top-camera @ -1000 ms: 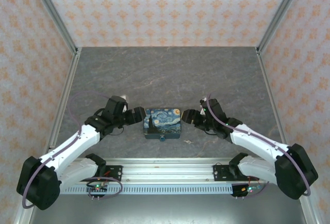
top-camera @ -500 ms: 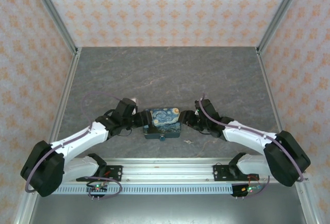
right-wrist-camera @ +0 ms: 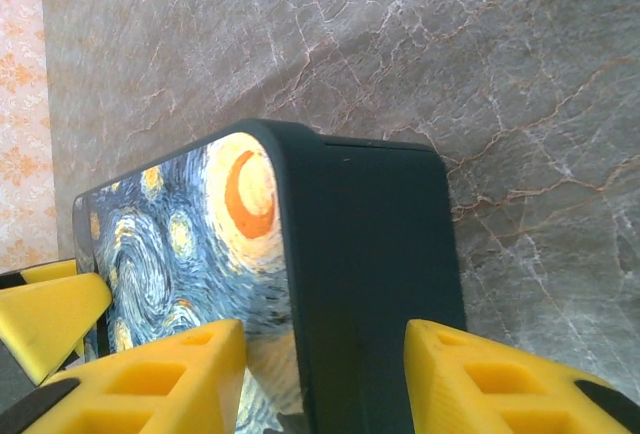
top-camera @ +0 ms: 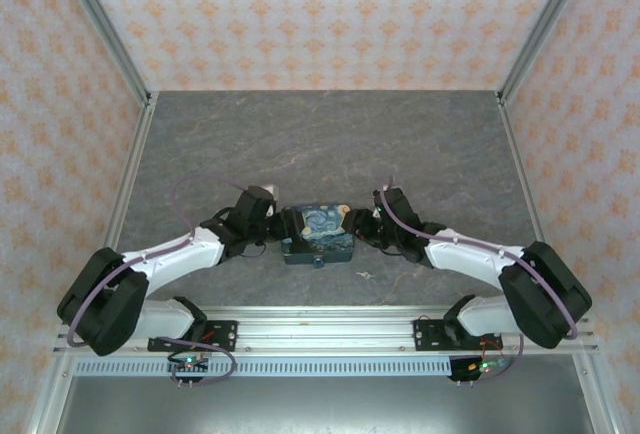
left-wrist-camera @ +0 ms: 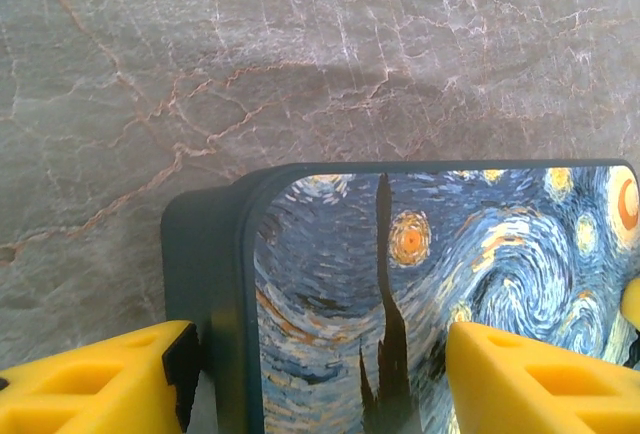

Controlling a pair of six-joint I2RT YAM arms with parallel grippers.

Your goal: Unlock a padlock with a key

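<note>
glossy printed box [left-wrist-camera: 440, 284] lid, smooth matt dark sides; veined stone-look table [top-camera: 330, 139]; matt yellow plastic fingers [right-wrist-camera: 150, 379]

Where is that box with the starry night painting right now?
The starry-night box sits on the grey table, near its front middle, between the left gripper and the right gripper, whose yellow fingers straddle its two ends.

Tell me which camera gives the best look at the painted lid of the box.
The left wrist view: the night-sky box shows its lid face-on, swirls and dark spire sharp. The right wrist view catches the lid at a slant beside the dark side wall. The top external view shows the whole box, small, between both grippers.
</note>
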